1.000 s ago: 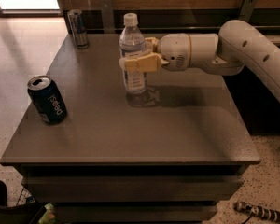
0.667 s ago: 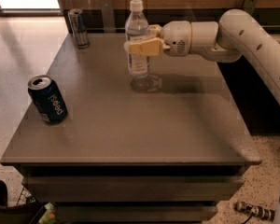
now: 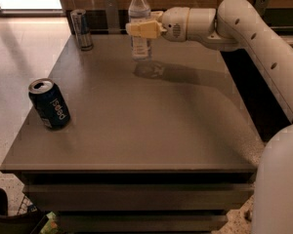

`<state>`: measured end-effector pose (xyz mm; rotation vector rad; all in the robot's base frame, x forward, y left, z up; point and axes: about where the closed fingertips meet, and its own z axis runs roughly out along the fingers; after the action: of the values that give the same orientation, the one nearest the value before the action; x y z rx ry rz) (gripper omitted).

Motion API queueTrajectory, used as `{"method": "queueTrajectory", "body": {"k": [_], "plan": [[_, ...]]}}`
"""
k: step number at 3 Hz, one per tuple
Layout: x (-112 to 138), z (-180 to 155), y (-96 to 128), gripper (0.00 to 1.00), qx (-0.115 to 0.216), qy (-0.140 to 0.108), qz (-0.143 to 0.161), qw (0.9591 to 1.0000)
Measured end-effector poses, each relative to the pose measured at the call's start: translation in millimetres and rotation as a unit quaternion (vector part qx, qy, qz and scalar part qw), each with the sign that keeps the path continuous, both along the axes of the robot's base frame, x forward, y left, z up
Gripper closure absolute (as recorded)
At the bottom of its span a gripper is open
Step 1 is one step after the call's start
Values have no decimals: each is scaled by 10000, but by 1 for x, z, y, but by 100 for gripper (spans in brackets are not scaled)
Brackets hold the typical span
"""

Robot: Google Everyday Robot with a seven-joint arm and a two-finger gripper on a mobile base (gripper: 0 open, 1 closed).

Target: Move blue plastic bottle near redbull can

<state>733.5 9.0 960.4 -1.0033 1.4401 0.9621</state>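
Observation:
The blue plastic bottle (image 3: 139, 13) is clear with a white cap and stands upright, lifted a little above the grey table (image 3: 146, 111) near its back edge. My gripper (image 3: 141, 29) is shut on the bottle's middle, reaching in from the right. The redbull can (image 3: 81, 29), slim and silver-blue, stands at the table's back left corner, to the left of the bottle with a gap between them.
A dark navy Pepsi can (image 3: 50, 104) stands near the table's left edge towards the front. A wooden wall runs behind the table. My white arm (image 3: 254, 38) spans the right side. Tiled floor lies to the left.
My gripper has carried the bottle up and towards the back left of the table, closer to the redbull can. The cans have not moved.

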Motion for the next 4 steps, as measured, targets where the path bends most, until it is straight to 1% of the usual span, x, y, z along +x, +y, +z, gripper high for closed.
{"method": "queueTrajectory", "body": {"k": [1,2,3,4], "plan": [[37,-7,14,100,87,146,-562,9983],[60,-9,27,100,186,164,-848,9961],[79,-3,51,100,275,-42,-969,9949],[94,5,80,100,366,-296,-1066,9932]]}}
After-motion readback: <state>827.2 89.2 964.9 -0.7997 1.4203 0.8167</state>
